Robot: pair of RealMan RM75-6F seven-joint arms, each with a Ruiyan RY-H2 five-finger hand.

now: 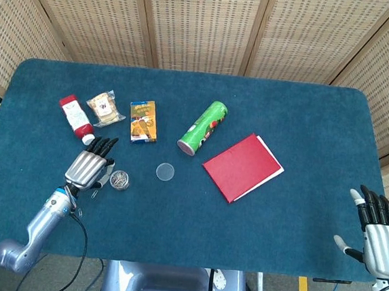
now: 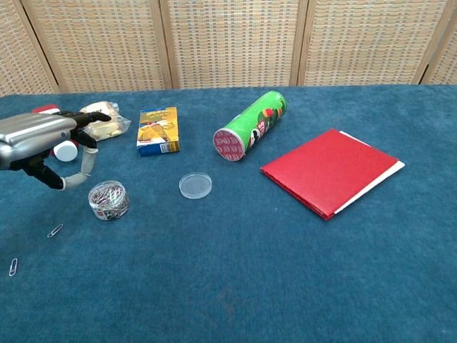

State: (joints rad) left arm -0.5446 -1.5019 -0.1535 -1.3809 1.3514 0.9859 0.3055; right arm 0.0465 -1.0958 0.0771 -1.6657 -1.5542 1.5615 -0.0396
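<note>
From the head view, your left hand [image 1: 89, 166] hovers with thumb and index finger together, and the jar of paper clips [image 1: 118, 179] stands just to its right on the blue surface [image 1: 242, 218]. Your right hand [image 1: 377, 233] waits open at the near right corner.

From the chest view, the jar [image 2: 108, 199] sits just near of and below the left hand [image 2: 44, 137], apart from it.

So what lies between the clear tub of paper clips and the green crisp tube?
Only the clear round lid on blue cloth, shown in both views.
</note>
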